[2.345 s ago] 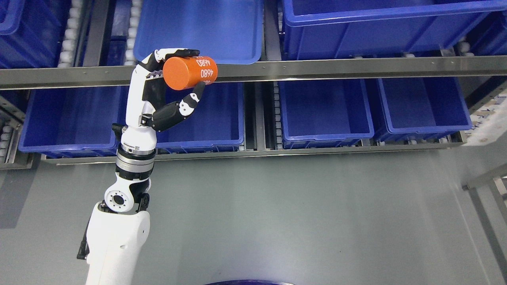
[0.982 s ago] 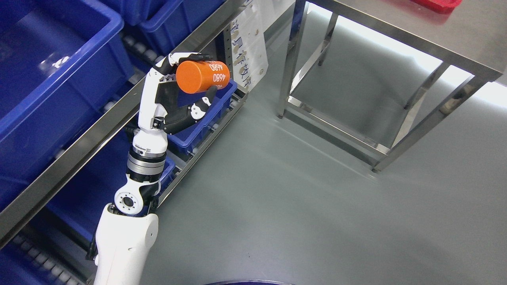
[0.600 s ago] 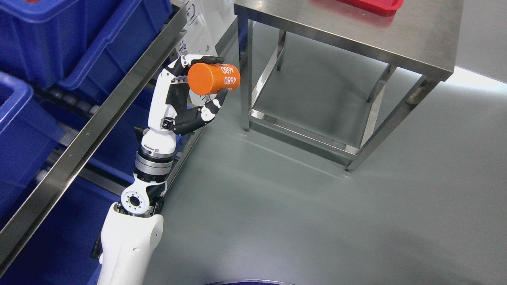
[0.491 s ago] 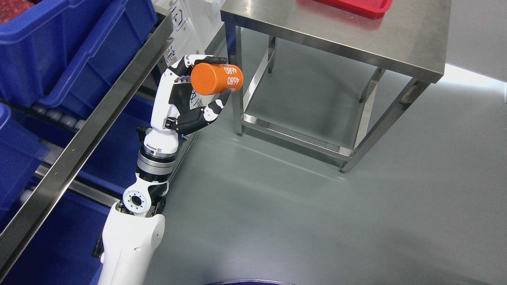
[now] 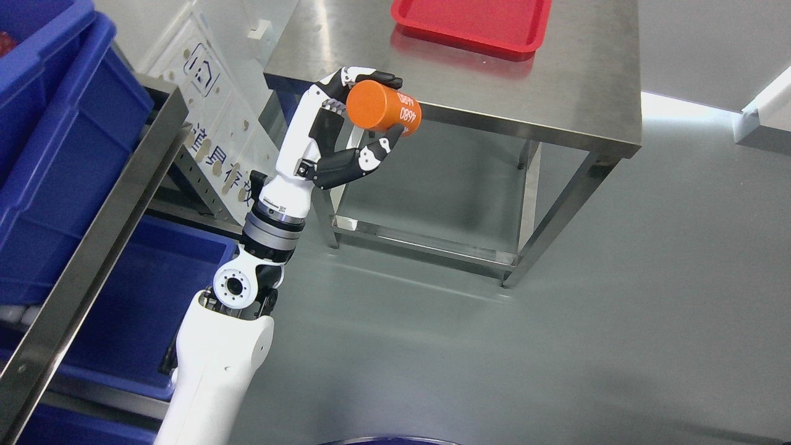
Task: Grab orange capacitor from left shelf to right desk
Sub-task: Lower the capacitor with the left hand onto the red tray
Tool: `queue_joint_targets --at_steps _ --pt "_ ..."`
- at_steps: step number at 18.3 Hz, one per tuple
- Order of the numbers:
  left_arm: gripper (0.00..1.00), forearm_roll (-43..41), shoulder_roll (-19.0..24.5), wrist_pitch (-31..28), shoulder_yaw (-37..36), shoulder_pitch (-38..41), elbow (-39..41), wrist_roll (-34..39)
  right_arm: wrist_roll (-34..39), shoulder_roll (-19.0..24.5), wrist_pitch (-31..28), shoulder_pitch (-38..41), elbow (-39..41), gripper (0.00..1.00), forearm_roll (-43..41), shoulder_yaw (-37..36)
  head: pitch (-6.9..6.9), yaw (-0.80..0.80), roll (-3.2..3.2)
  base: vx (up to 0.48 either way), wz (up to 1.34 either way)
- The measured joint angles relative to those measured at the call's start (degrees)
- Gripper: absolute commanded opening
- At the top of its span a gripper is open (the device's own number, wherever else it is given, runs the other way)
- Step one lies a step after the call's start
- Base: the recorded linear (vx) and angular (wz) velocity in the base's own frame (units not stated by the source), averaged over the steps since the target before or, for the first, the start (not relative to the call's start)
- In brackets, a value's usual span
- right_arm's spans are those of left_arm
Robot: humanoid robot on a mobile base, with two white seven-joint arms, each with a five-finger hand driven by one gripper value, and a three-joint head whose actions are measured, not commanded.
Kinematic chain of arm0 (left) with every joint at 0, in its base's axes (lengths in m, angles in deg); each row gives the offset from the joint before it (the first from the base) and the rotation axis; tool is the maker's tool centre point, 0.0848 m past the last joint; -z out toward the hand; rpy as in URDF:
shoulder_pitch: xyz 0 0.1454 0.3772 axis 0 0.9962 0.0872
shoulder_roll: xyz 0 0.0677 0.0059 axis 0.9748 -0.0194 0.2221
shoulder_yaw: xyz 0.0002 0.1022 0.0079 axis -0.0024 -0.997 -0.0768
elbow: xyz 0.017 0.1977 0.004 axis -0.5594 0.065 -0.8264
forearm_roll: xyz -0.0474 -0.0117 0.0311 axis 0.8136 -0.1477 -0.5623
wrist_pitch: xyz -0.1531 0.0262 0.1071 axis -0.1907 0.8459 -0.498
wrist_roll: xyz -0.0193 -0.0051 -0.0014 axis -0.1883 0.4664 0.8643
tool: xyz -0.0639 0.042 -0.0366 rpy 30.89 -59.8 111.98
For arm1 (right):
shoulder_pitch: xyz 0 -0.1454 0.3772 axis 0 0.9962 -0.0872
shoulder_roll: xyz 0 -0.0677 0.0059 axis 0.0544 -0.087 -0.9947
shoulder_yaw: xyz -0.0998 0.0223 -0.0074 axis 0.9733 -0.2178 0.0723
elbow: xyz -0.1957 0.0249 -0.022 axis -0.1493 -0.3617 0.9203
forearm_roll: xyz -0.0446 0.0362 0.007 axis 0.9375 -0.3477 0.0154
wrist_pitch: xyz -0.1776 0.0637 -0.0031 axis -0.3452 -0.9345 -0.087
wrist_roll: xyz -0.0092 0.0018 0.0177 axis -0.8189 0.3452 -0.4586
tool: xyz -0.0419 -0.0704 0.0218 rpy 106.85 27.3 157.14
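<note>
Grey floor; steel desk [image 5: 575, 105] top centre, red tray [image 5: 473, 21] on its far part. Left hand [image 5: 346, 133] grips orange capacitor [image 5: 383, 110] at the desk's near-left edge. Advice: lift clear of the edge, carry right, set down on bare steel.

Red tray [image 5: 473, 21] cut by top edge; blue bins [image 5: 55, 154] cut left.

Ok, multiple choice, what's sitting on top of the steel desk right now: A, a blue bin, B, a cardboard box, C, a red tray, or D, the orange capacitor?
C: a red tray lies on the steel desk at its far side, while the orange capacitor is held in the left hand at the desk's near edge, not set down on it.
</note>
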Motion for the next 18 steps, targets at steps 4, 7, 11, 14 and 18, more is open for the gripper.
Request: queue_joint_targets --at_steps 4,7,11,14,18 --pt "0.04 -0.04 -0.01 -5.83 -2.11 -5.71 -2.29 2.52 0.00 0.00 0.00 0.01 0.00 1.00 0.00 0.00 0.00 0.00 0.00 0.236 -0.23" --pt "0.05 -0.03 -0.02 -9.56 -4.86 -11.35 -6.22 4.04 0.00 0.00 0.00 0.01 0.00 1.00 0.00 0.00 0.01 0.00 0.00 0.207 -0.19" --pt "0.05 0.09 -0.02 -12.56 -7.83 -16.61 -11.94 6.49 0.00 0.00 0.00 0.00 0.00 1.00 0.00 0.00 0.01 0.00 0.00 0.191 -0.16" --pt "0.05 0.85 -0.02 -13.38 -9.88 -20.25 -16.52 7.42 0.00 0.00 0.00 0.00 0.00 1.00 0.00 0.00 0.01 0.00 0.00 0.158 -0.12" --pt "0.05 1.62 -0.02 -15.07 -11.99 -25.19 -23.64 8.49 0.00 0.00 0.00 0.01 0.00 1.00 0.00 0.00 0.01 0.00 0.00 0.144 -0.09"
